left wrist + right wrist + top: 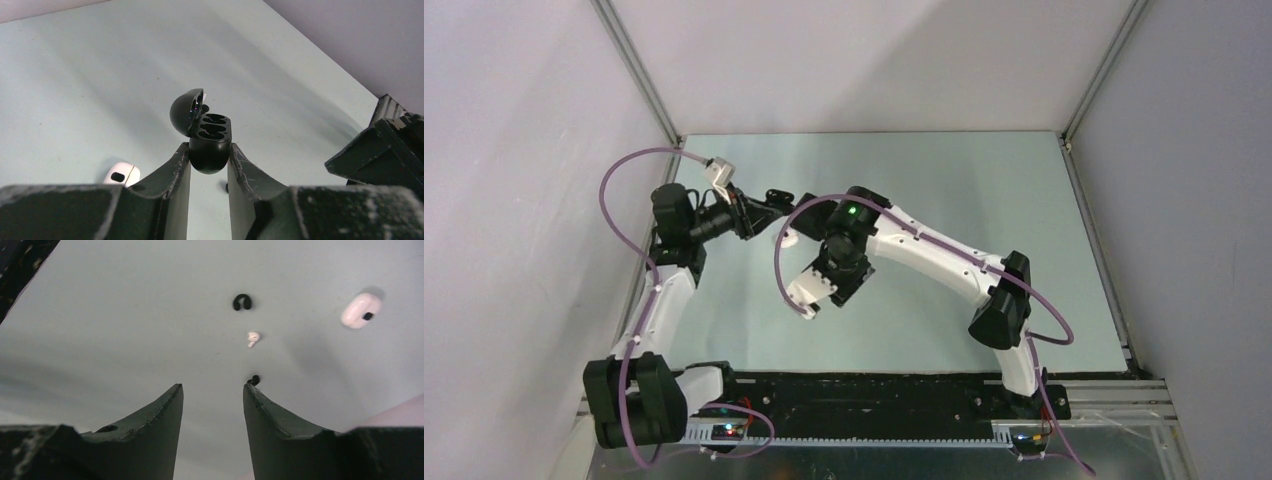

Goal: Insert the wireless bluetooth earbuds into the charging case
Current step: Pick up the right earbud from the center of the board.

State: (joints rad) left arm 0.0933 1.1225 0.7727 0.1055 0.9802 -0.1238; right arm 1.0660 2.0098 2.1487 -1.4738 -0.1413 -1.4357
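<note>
Left end effector (208, 147): clamped on an open black case (210, 131); both wells were empty.
Right end effector (212, 387): fingers well apart, holding nothing, above the table (100, 315).
Earbuds (253, 338): three seen, upper centre, loose, a white one between two black ones. The black two look like the black case's pair.
White case (361, 310): upper right, well apart from the earbuds, apparently shut.
Handling: earbud judged light, hard and slick, likely to squirt free; pinch gently across the bulb.

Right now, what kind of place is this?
Probably a robot lab test booth: the left arm and right arm are bolted to a table, with plain walls on metal frame posts around it.
</note>
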